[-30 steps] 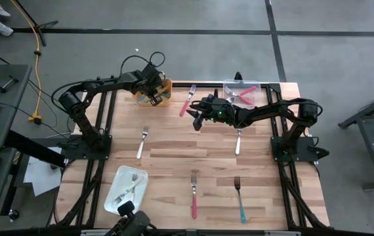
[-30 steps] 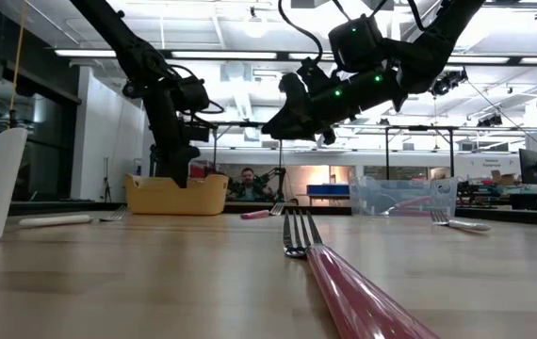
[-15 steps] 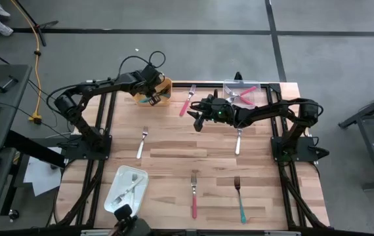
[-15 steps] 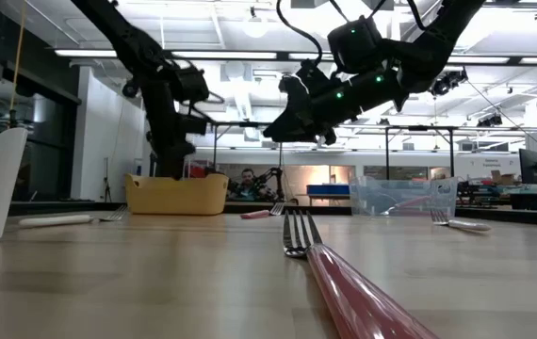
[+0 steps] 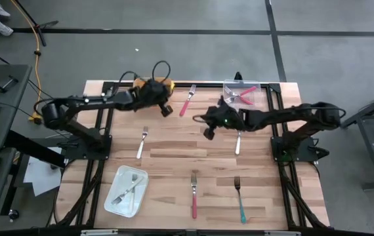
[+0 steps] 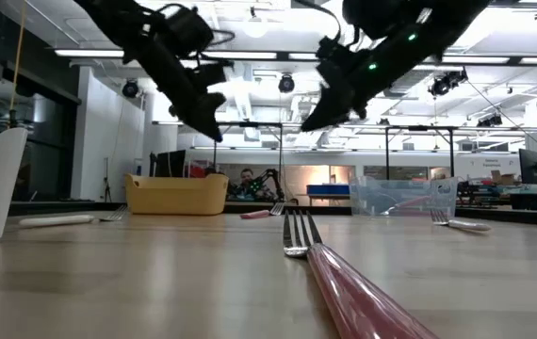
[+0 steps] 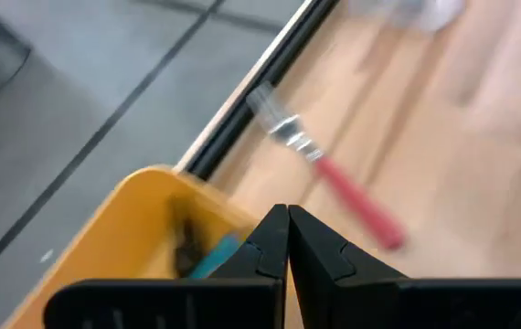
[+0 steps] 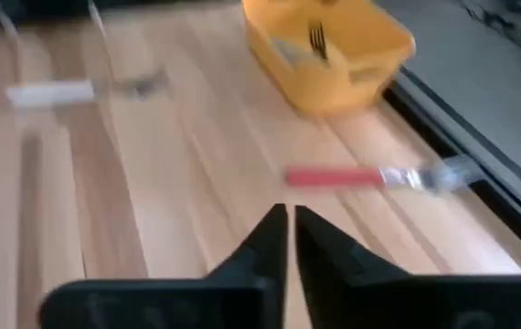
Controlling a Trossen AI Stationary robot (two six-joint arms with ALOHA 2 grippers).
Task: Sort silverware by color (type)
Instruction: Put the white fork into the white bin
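Right, both the left gripper (image 5: pixel 165 109) and right gripper (image 5: pixel 208 132) hang clenched and empty over the table's far half, flanking the red fork (image 5: pixel 187 101) by the far edge — light, stiff, probably slippery; I'd pinch its handle.

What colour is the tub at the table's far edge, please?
Yellow tub; it shows best in the right wrist view.

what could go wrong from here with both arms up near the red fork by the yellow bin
1. The left hand and right hand, both shut and empty, flank the red-handled fork; if both go for it, they may collide.
2. That fork lies beside the yellow bin; a low approach might knock the bin.
3. A shut hand must open before descending, or it may just push the fork.
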